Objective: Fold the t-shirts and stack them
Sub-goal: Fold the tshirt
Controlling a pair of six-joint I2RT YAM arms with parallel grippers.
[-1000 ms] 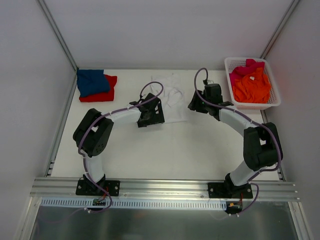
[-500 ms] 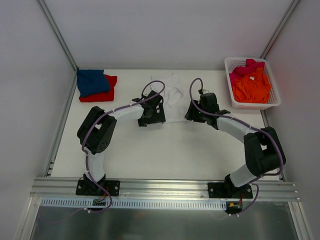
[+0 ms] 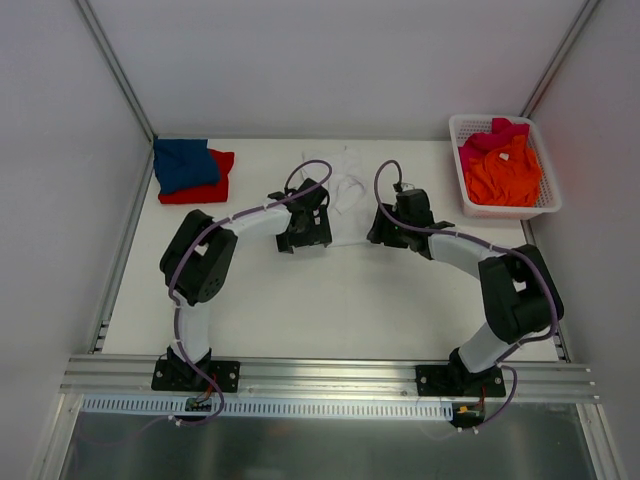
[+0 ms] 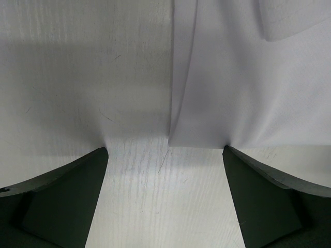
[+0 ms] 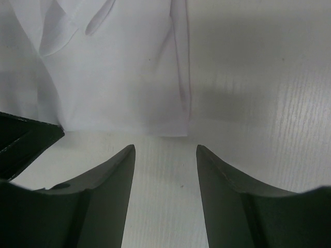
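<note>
We have closed both arms in on the white t-shirt [image 3: 348, 198]: its near corners lie just ahead of the left end effector [image 4: 165, 149], spread wide, and the right end effector [image 5: 165, 147], parted and empty. Corner pinches look next. The folded stack [image 3: 186, 166] well left of them and the basket [image 3: 505, 210] well right obstruct nothing.

White lattice basket [image 3: 506, 209] sits at far right corner of pale worktop [image 3: 340, 300]; metal rail [image 3: 330, 375] runs along near edge.
</note>
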